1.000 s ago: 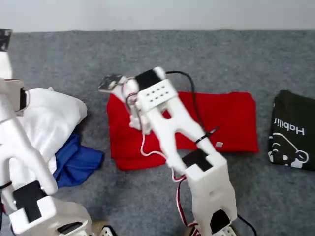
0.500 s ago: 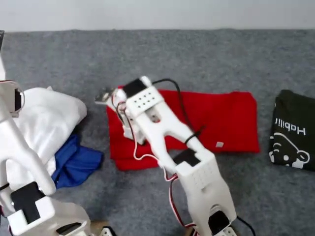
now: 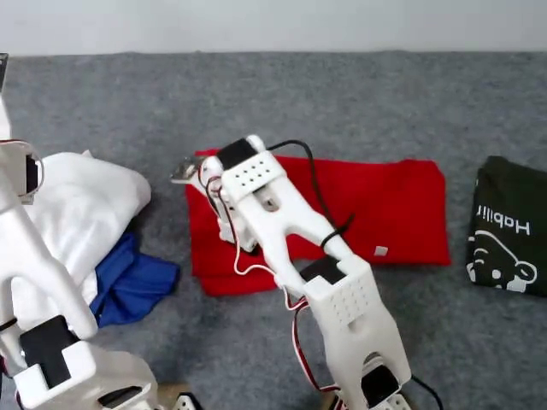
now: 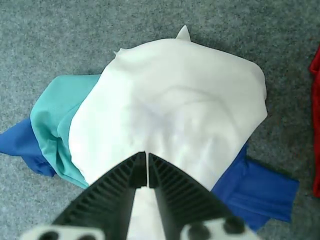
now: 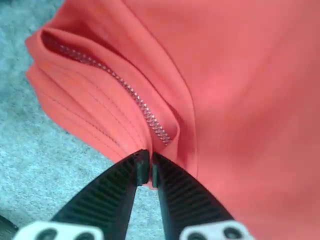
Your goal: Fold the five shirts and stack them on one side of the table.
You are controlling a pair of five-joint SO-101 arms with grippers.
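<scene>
High view: arm (image 3: 282,213) over red shirt (image 3: 385,205)

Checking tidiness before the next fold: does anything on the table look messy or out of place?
Yes. The white shirt, teal shirt and blue shirt lie overlapping in a crumpled, unfolded heap. By contrast the red shirt lies flat and the black shirt is folded.
</scene>
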